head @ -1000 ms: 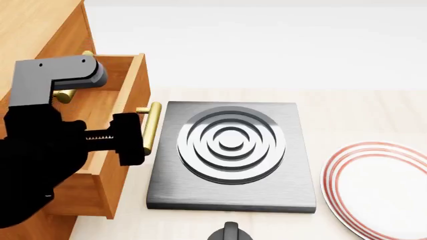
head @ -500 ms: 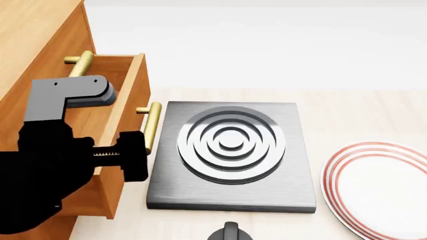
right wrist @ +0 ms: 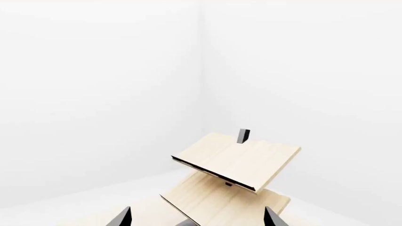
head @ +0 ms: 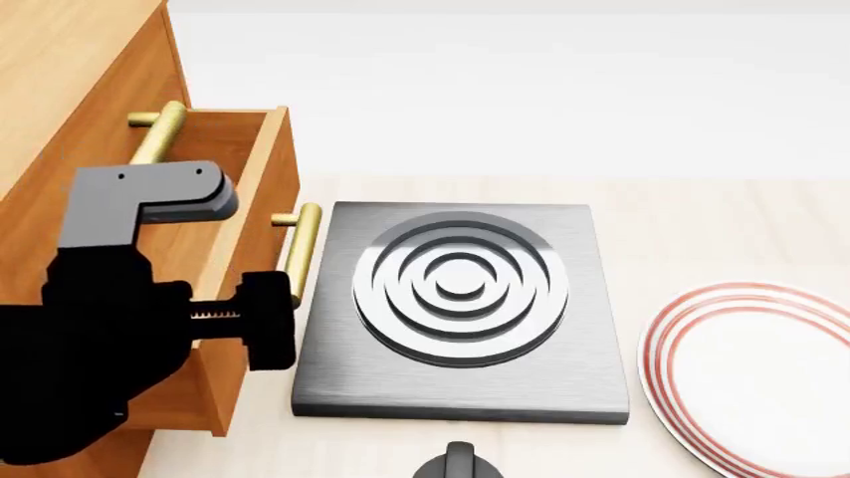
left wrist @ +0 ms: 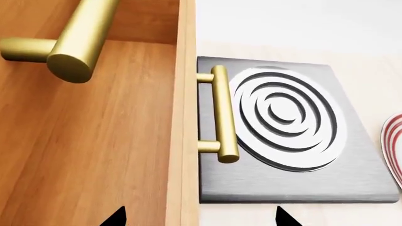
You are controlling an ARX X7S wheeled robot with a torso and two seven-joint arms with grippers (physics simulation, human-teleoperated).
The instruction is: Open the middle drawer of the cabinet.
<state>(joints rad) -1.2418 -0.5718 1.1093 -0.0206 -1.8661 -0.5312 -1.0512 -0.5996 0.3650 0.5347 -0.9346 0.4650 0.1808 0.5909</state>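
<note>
Middle drawer stands pulled well out of the cabinet; we judge the opening done. Our left hand hangs spread and empty beside the brass handle; the right hand is spread and empty too.

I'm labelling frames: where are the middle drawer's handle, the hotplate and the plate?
middle drawer handle [left wrist: 224,113]: left wrist view, mid bar.
hotplate [head: 460,284]: head view, centre ring.
plate [head: 763,383]: head view, white middle.

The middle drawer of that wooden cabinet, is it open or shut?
Open. The middle drawer juts out of the cabinet, its brass handle reaching over the hotplate's edge; the wooden inside shows.
</note>
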